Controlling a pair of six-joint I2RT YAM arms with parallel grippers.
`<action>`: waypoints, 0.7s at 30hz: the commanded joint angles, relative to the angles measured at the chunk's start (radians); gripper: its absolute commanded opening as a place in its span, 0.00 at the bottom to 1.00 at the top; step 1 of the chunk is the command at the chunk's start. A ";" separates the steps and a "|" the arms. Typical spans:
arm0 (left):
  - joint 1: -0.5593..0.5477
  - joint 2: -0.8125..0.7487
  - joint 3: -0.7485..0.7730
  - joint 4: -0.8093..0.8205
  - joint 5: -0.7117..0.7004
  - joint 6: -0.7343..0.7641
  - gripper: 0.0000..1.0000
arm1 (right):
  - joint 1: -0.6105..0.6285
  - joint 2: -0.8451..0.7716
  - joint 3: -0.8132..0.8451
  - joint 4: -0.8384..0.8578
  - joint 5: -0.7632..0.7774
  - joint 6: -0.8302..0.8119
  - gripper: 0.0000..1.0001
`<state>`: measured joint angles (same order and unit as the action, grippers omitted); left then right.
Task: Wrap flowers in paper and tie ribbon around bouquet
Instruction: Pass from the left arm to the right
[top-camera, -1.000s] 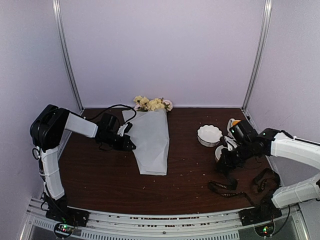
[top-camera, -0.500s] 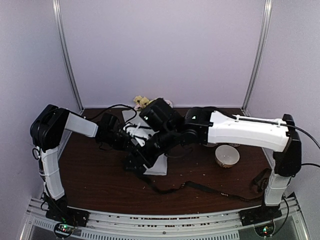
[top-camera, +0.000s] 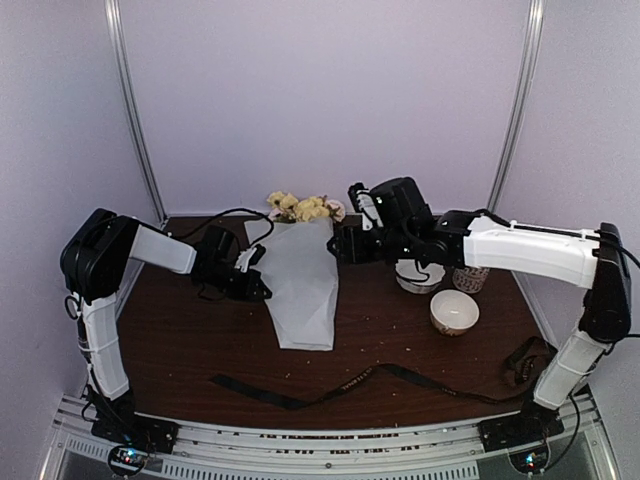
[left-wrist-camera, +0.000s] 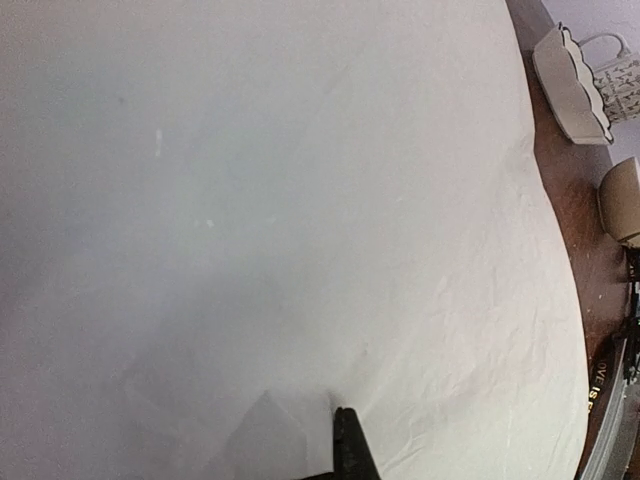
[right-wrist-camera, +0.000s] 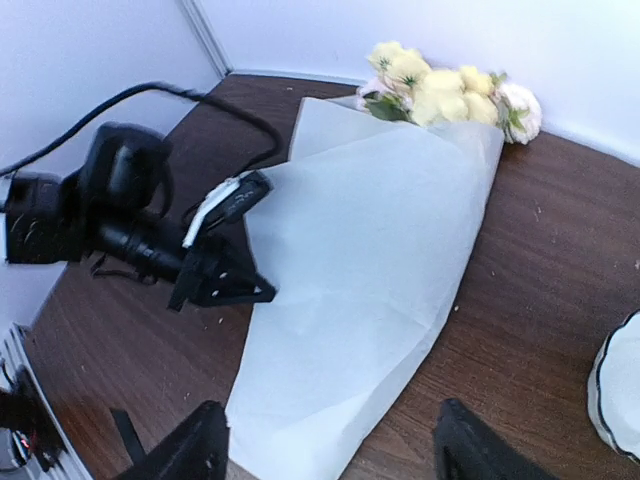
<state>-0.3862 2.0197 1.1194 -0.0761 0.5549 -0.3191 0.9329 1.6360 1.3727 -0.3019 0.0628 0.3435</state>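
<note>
The bouquet (top-camera: 303, 270) is laid mid-table (top-camera: 180, 340), flowers (top-camera: 300, 207) toward the back wall (top-camera: 330, 100). The ribbon (top-camera: 350, 383) is stretched before it along the near edge. A bowl (top-camera: 454, 312) is set to its right, the left gripper (top-camera: 258, 290) at the paper's (top-camera: 300, 305) left edge.

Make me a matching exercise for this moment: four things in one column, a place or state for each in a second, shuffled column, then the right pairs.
Things:
1. ribbon
2. flowers
3. left gripper
4. right gripper

Places or states:
a. jaws wide open, holding nothing
b. lying loose along the near part of the table
c. sticking out of the far end of the paper
d. jaws shut, tip at the paper's left edge

Pairs: 1-b, 2-c, 3-d, 4-a
</note>
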 joint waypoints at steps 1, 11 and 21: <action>0.013 0.073 -0.036 -0.134 -0.141 0.018 0.00 | -0.131 0.130 -0.091 0.123 -0.390 0.386 0.66; 0.013 0.073 -0.036 -0.136 -0.134 0.014 0.00 | -0.133 0.340 -0.048 0.144 -0.445 0.501 0.87; 0.013 0.076 -0.040 -0.129 -0.132 0.014 0.00 | -0.137 0.449 -0.028 0.218 -0.470 0.551 0.70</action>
<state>-0.3855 2.0197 1.1198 -0.0765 0.5537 -0.3195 0.7994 2.0422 1.3079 -0.1215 -0.3878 0.8700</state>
